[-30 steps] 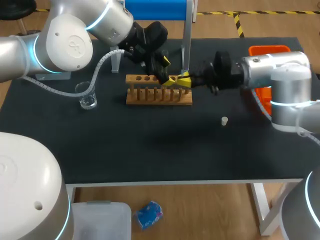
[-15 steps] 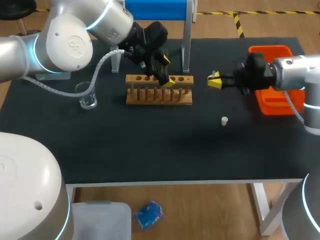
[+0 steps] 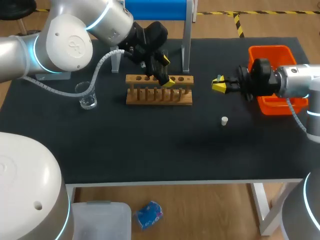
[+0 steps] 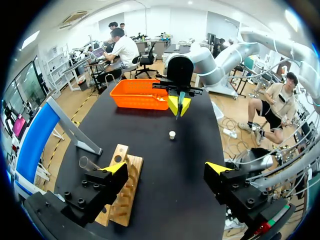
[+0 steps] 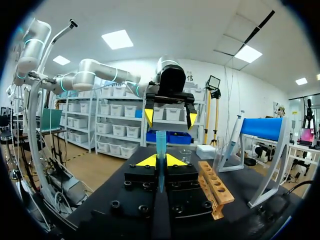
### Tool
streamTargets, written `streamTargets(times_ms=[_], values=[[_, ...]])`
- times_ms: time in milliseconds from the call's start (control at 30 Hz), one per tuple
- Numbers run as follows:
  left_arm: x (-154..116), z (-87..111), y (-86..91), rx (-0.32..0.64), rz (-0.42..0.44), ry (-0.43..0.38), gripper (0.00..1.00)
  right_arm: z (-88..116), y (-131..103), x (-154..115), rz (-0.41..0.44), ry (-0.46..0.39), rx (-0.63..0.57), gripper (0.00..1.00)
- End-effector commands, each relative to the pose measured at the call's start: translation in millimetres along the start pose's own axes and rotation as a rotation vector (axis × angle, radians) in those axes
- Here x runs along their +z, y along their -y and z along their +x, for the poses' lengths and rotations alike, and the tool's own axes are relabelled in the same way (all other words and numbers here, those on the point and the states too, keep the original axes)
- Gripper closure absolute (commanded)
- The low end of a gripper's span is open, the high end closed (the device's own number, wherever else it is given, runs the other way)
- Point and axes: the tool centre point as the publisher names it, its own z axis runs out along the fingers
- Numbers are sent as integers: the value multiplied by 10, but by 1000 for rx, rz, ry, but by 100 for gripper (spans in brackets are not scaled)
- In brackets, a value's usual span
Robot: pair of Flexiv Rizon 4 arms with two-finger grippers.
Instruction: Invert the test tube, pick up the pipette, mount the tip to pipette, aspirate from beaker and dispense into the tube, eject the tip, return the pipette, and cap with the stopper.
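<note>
While the black table [image 3: 165,145] carries everything, we place each thing by the wooden rack [image 3: 159,95]. Our left gripper [image 3: 167,72] hangs just above the rack's right half, its fingers spread wide with nothing between them. Our right gripper [image 3: 218,84] sits to the rack's right, apart from it, pinching a teal pipette tip [image 5: 160,150] between its yellow tips. The orange bin [image 3: 272,52] lies farther right of the rack. The beaker [image 3: 87,97] stands to its left, and the small white stopper [image 3: 225,120] lies right of it, toward the table's front.

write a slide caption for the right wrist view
Right end effector shut on a blue pipette tip, facing the left arm's open end effector, wooden rack alongside.
</note>
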Motion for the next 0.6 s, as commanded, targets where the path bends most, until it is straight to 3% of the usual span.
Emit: streamTargets(times_ms=[33,367,600], values=[[-10,-3,9,-1,-6,-2,0,-2,2,-5,0,-1,-1,100],[-10,-3,9,-1,-6,-2,0,-2,2,-5,0,-1,-1,100],[-258,-536,-504,-152,43,179,0,-2,2,-5,0,-1,-1,100]])
